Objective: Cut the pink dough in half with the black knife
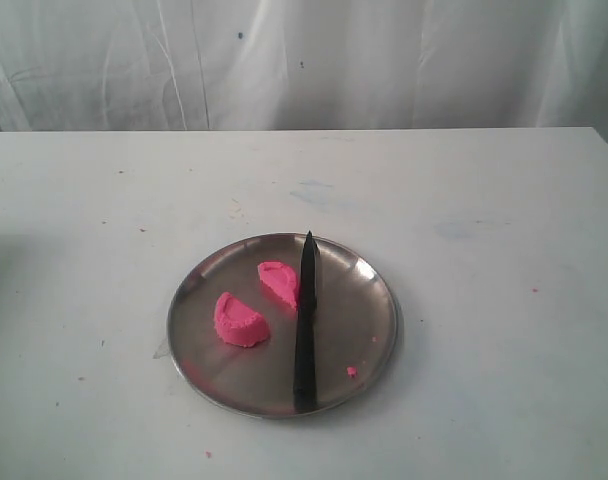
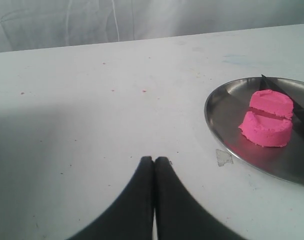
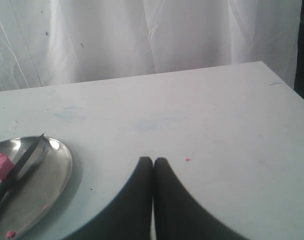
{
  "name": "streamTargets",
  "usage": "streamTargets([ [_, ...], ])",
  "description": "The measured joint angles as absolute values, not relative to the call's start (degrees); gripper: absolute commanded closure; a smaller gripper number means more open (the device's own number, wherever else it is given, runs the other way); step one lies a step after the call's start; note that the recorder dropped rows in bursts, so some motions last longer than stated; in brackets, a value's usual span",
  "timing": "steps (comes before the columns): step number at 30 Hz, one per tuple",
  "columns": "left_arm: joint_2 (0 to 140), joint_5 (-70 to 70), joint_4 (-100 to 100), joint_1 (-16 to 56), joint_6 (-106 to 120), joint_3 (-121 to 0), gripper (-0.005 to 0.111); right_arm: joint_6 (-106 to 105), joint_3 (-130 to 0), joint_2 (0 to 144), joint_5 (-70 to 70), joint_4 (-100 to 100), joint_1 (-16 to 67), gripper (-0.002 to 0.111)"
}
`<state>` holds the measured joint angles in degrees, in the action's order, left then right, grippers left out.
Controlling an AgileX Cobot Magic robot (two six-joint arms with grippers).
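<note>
A: Where is the pink dough (image 1: 256, 305)?

B: It lies on the round steel plate (image 1: 359, 310), cut into two half-moon pieces. The plate sits on the white surface (image 1: 484, 300), close to its near edge and about midway between its left and right edges.

A: Do the two pieces touch?

B: No — there is a thin gap between them. One piece is nearer the front edge of the surface, and the other is a bit farther back, just beside the black knife (image 1: 305, 320).

A: And how does the knife lie?

B: Flat on the plate. Its pointed tip is at the plate's far rim, and its handle reaches the near rim. The farther dough piece seems to touch the blade, but I cannot tell for sure.

A: Anything else on the plate?

B: A tiny pink crumb (image 1: 351, 371) lies on the other side of the knife, near the plate's front rim. A few little pink specks dot the surface too.

A: What about the two grippers?

B: The left gripper (image 2: 154, 159) is over bare surface, apart from the plate — its jaws are pressed together with nothing in them. The right gripper (image 3: 152, 159) is the same, jaws together and holding nothing, on the other side of the plate.

A: What is behind it all?

B: A white curtain (image 1: 304, 60) hangs past the far edge.
</note>
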<state>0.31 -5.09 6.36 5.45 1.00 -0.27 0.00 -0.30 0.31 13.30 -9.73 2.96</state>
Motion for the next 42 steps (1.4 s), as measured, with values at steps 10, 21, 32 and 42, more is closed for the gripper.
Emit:
streamTargets([
  [10,0.3,1.4,6.4,5.4,1.1,-0.3,0.107,0.0,-0.3,0.3,13.3,-9.7,3.0,0.108],
  [21,0.3,12.3,6.4,5.4,2.6,-0.3,0.107,0.0,-0.3,0.3,13.3,-9.7,3.0,0.108],
  [32,0.3,10.2,6.4,5.4,3.1,-0.3,0.107,0.0,-0.3,0.3,13.3,-9.8,3.0,0.108],
  [42,0.3,9.6,6.4,5.4,3.2,-0.3,0.107,0.0,-0.3,0.3,13.3,-9.8,3.0,0.108],
])
